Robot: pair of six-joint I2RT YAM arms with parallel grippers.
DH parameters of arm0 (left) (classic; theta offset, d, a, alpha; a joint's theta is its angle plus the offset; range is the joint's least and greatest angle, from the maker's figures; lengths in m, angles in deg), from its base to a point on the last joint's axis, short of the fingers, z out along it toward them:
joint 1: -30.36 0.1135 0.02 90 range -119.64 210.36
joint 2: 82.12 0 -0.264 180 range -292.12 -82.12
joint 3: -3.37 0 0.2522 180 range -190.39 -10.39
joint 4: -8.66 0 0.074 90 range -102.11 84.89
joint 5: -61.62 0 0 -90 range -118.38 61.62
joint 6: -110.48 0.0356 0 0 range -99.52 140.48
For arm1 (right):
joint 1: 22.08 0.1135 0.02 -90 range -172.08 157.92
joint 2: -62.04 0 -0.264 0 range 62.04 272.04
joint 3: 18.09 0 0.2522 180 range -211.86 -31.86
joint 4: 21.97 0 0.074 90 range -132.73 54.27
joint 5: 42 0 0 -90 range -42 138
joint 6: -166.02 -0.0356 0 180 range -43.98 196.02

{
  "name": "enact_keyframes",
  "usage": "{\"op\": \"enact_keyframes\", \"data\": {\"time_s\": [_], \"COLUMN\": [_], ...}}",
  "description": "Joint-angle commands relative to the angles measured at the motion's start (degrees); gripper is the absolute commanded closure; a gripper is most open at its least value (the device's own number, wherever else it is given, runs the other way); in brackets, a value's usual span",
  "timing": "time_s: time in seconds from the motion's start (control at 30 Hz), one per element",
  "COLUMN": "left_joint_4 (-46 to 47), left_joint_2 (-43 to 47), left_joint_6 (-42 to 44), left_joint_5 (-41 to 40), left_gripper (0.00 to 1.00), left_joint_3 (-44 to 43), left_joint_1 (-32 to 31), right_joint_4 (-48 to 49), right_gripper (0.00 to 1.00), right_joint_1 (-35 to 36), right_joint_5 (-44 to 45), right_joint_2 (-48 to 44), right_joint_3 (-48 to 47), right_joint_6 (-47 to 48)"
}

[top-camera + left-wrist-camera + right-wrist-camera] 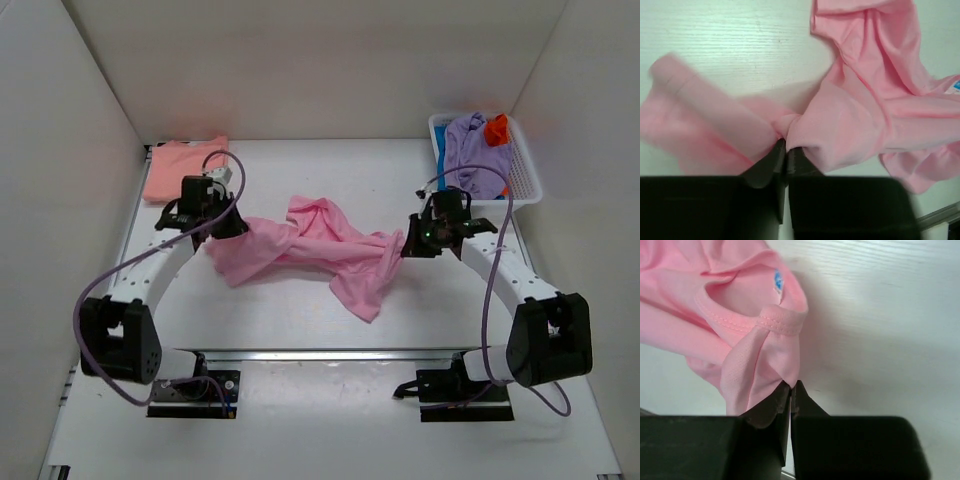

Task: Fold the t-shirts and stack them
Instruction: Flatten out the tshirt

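A light pink t-shirt lies crumpled and stretched across the middle of the table. My left gripper is shut on its left end; in the left wrist view the gripper pinches a bunch of the pink cloth. My right gripper is shut on its right end, near the collar in the right wrist view. A salmon-peach t-shirt lies folded at the back left. Lavender, orange and blue shirts sit in the basket.
A white slatted basket stands at the back right corner. White walls enclose the table on the left, back and right. The arm bases sit at the near edge.
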Motion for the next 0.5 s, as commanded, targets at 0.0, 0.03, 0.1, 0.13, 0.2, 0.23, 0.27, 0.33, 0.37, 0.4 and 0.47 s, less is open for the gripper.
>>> {"op": "enact_keyframes", "data": {"time_s": [0.0,0.03,0.1,0.13,0.2,0.23,0.27,0.33,0.37,0.4,0.47], "left_joint_4": [-7.0,-6.7,-5.6,-4.6,-3.5,-3.6,-3.9,-4.6,-5.1,-5.3,-4.6], "left_joint_2": [-8.0,-9.5,-8.9,-7.2,-3.8,-1.8,-0.8,3.0,3.8,5.0,6.6], "left_joint_6": [5.1,5.0,4.4,4.1,3.6,3.4,3.4,2.9,2.8,2.3,2.0], "left_joint_5": [0.0,1.1,3.0,2.9,1.2,0.6,0.2,0.3,-0.2,-0.5,-0.4], "left_gripper": [0.8,0.57,0.32,0.21,0.12,0.12,0.12,0.12,0.13,0.14,0.16], "left_joint_3": [-1.4,-0.9,1.5,2.3,4.9,5.9,6.6,8.1,8.7,9.9,12.6], "left_joint_1": [0.2,1.0,2.0,2.2,2.1,1.6,1.5,0.7,0.4,-0.1,-1.7], "right_joint_4": [-2.6,-3.3,-3.2,-3.0,-1.8,-1.4,-1.2,-0.9,-0.7,0.0,1.3], "right_gripper": [1.0,0.98,0.8,0.69,0.56,0.51,0.47,0.46,0.46,0.46,0.46], "right_joint_1": [-2.6,-3.1,-3.8,-3.9,-3.8,-3.3,-2.2,-0.2,1.0,1.8,4.8], "right_joint_5": [2.6,4.0,5.9,5.2,4.0,4.0,4.2,4.6,4.3,3.8,3.3], "right_joint_2": [0.9,1.0,0.0,-1.0,-3.3,-4.4,-5.3,-6.8,-7.3,-7.6,-8.3], "right_joint_3": [-2.0,-2.2,-1.9,-1.3,0.4,1.2,2.0,4.2,4.9,6.2,8.5], "right_joint_6": [2.7,2.8,2.8,2.6,1.9,1.2,0.7,-0.9,-2.5,-3.8,-6.0]}}
